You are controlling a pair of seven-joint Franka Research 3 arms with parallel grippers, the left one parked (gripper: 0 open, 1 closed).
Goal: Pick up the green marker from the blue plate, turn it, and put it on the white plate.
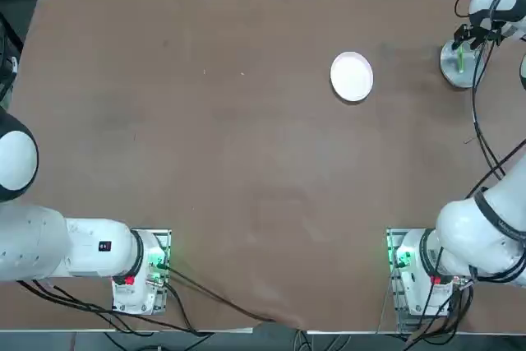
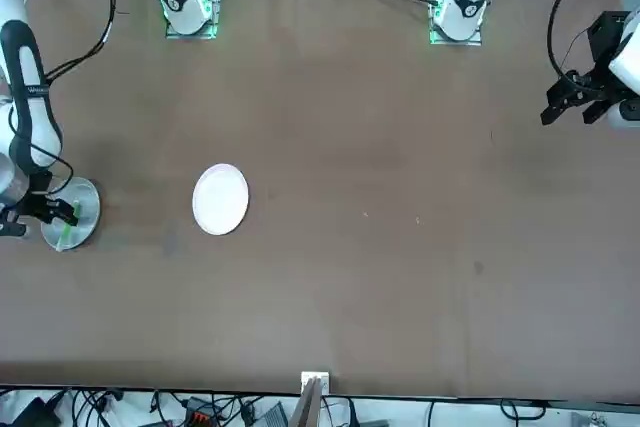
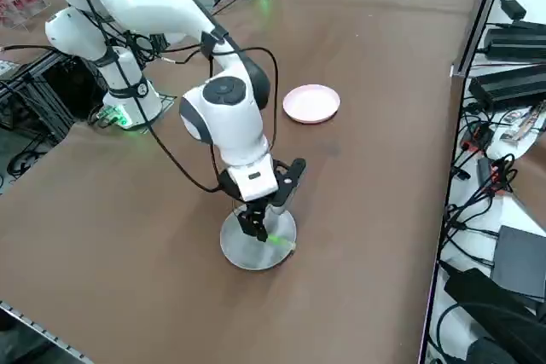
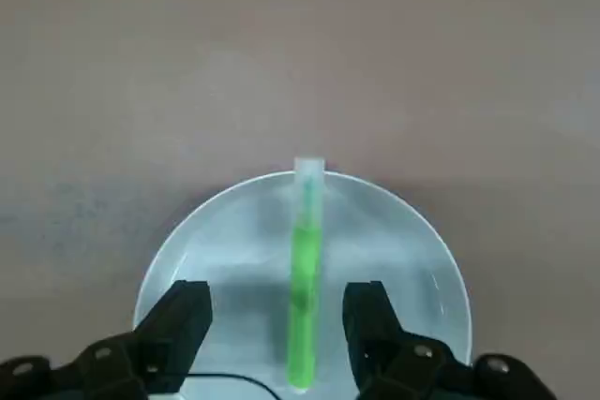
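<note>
The right pincer (image 4: 278,320) hangs low over the blue plate (image 4: 216,241), its two fingers (image 4: 178,320) spread with the green marker (image 4: 302,297) lying between them, a clear gap on either side; nothing is pinched yet. The marker rests flat on the plate, running lengthwise along the gap between the fingers, and one end reaches the plate's rim and pokes slightly over it.

In the right side view the pincer (image 3: 263,226) sits at lower centre, pointing down onto the plate (image 3: 243,249), with the marker (image 3: 280,241) showing as a short green streak by the fingertips. In the top view the same group lies at the far right edge, upper part of the frame: pincer (image 1: 470,39), plate (image 1: 452,67), marker (image 1: 462,58). The white plate (image 1: 352,76) sits to the left of it on the brown table (image 1: 246,162), well apart, and holds nothing.

My reading is that the grasp is about to be made. The risks: the marker is thin and round, so fingers closing off-centre could roll it sideways or squirt it out. Coming down too far would press the fingertips on the plate and could slide or tip it. A grip near one end could let the marker swing during the turn.
</note>
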